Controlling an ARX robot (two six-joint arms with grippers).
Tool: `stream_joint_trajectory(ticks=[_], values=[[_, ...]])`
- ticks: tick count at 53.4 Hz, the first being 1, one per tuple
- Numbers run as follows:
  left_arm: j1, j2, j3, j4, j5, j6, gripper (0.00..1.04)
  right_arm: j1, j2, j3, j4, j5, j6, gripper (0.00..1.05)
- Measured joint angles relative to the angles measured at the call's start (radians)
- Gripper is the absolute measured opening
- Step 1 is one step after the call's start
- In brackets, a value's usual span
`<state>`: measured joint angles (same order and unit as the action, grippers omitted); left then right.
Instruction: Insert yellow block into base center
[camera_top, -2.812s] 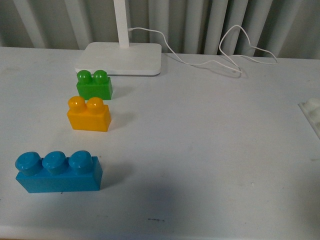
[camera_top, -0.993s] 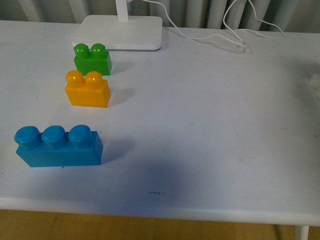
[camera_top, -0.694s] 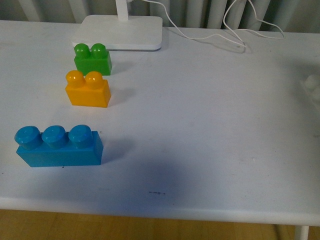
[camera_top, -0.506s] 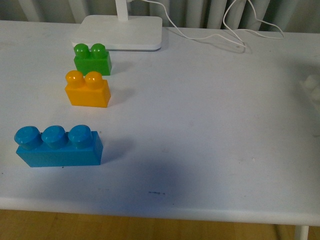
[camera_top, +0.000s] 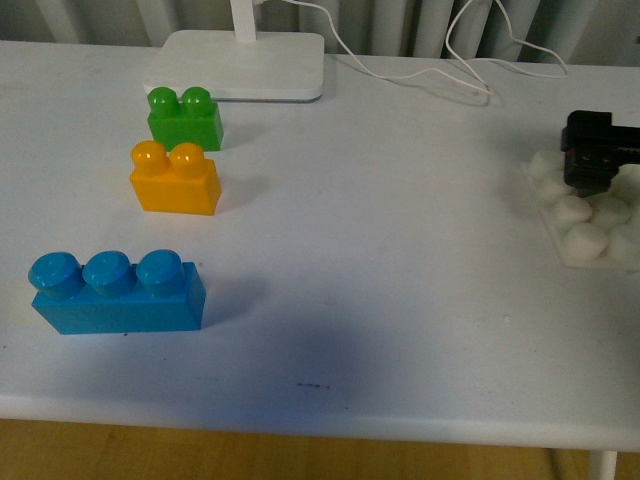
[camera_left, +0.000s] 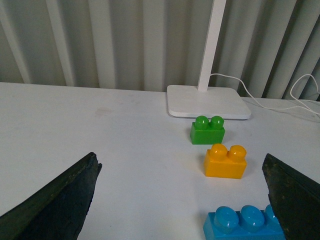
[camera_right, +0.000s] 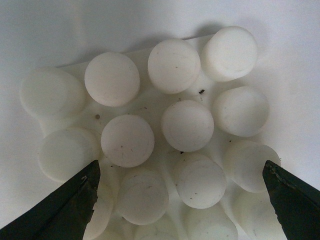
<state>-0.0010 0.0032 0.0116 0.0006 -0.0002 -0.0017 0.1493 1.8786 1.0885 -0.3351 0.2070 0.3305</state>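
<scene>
Right jaws spread wide, nothing pinched, over the base (camera_top: 581, 236) at the desk's (camera_top: 400, 260) 3 o'clock edge; can't tell if they touch it. Left jaws spread too, empty, looking across the blocks. Yellow block (camera_top: 176, 181) sits upright on the desk at roughly 10 o'clock, well apart from the base. Green block (camera_top: 185, 119) is just beside it at its 12, blue block (camera_top: 118, 294) near its 7.

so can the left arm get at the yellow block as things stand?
Probably yes. The left pincer is open and faces the yellow block, which stands free of the green block behind it. The blue block sits nearer, so come in from above.
</scene>
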Motion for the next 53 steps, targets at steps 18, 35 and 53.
stream_joint_trajectory(ticks=[18,35,53], values=[[0.0,0.0,0.0,0.0,0.0,0.0,0.98,0.2,0.024,0.033,-0.027,0.066,0.221,0.95],[0.0,0.0,0.0,0.0,0.0,0.0,0.98,0.378,0.073,0.095,-0.083,0.073,0.327,0.96],[0.0,0.0,0.0,0.0,0.0,0.0,0.98,0.444,0.139,0.182,-0.124,0.102,0.441,0.96]])
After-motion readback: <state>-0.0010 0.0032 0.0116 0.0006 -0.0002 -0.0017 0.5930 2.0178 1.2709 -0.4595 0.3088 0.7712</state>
